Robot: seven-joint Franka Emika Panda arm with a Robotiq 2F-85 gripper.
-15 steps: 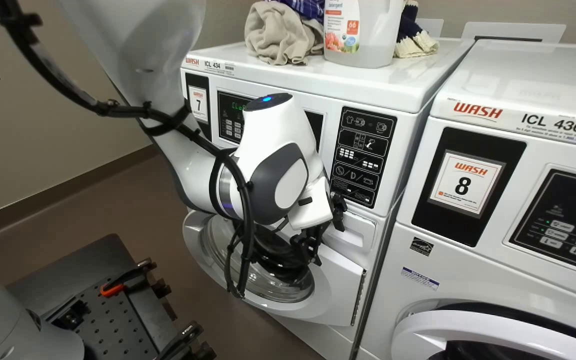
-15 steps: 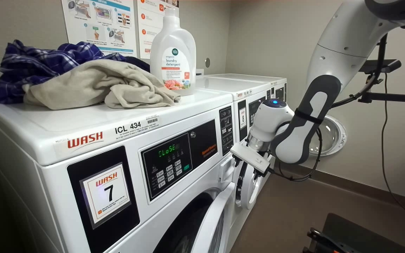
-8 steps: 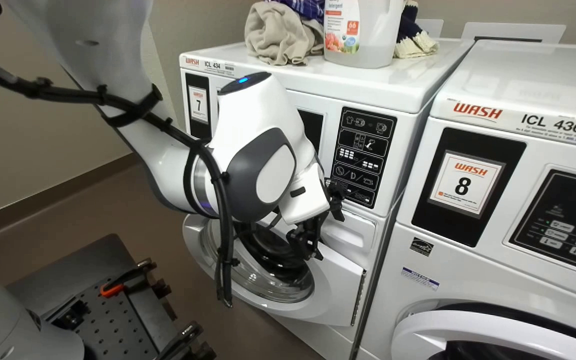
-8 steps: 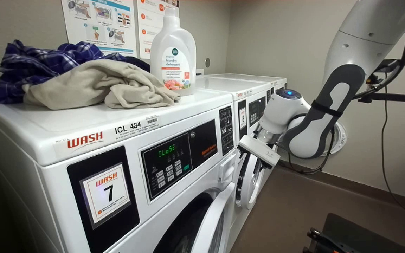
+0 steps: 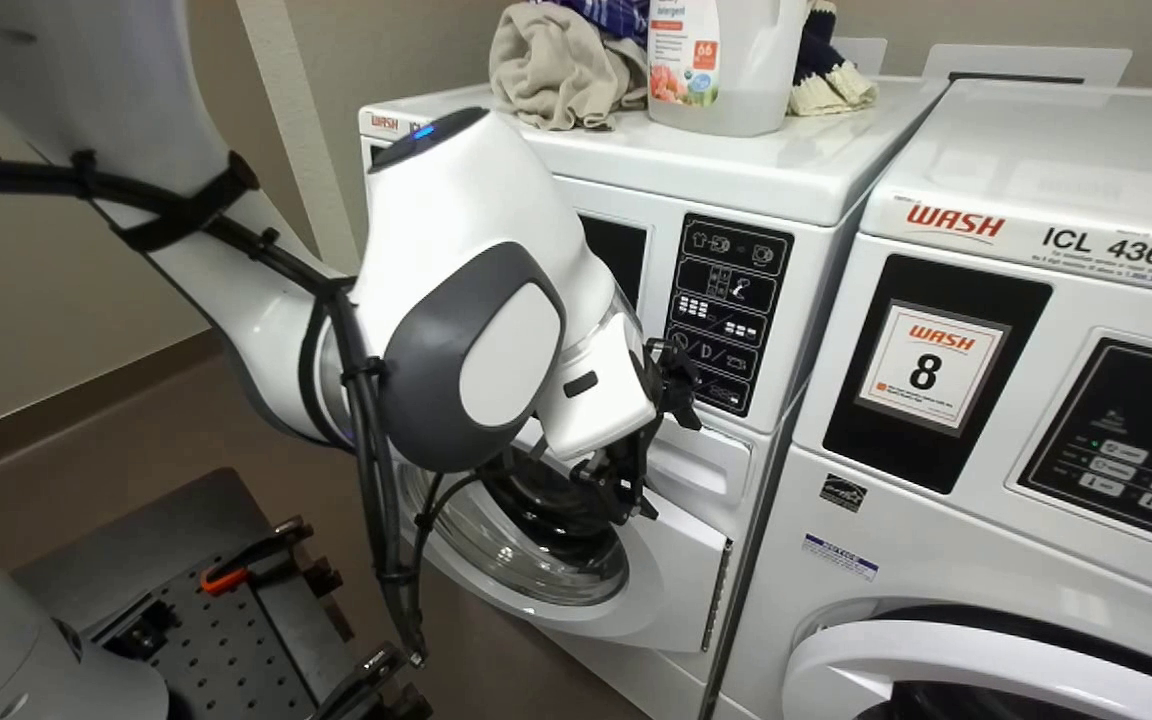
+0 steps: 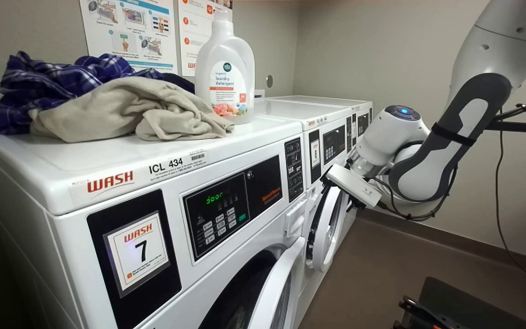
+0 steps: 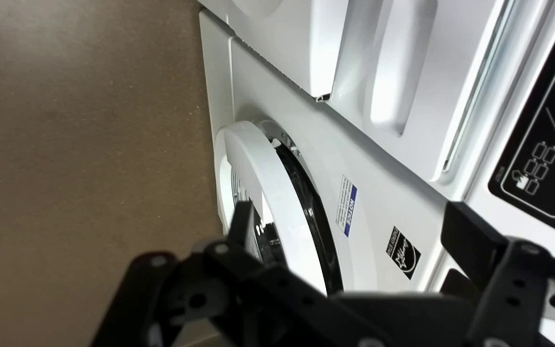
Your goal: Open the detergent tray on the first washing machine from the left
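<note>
The first washing machine [image 5: 791, 180], ICL 434 with number 7, also shows in an exterior view [image 6: 263, 141]. Its detergent tray [image 5: 701, 462] is a white rectangular front under the black button panel; it also shows in an exterior view [image 6: 295, 220]. In the wrist view the tray [image 7: 403, 62] is at the upper right, with a thin gap line along one edge. It looks shut or nearly so. My gripper [image 5: 666, 465] is open and empty, in front of the machine and apart from the tray. It also shows in an exterior view [image 6: 337, 195] and the wrist view [image 7: 352, 217].
The first machine's round door [image 5: 656, 590] stands open below the tray. The second machine's door [image 7: 277, 193] is open too. A detergent bottle [image 6: 224, 77] and clothes [image 6: 130, 109] lie on top. A dark perforated base plate [image 5: 226, 640] is near the floor.
The arm and gripper have drawn back from the machine's front, moving up and right in an exterior view. The tray has not visibly moved. The display changed from "CLOSE" to "door".
</note>
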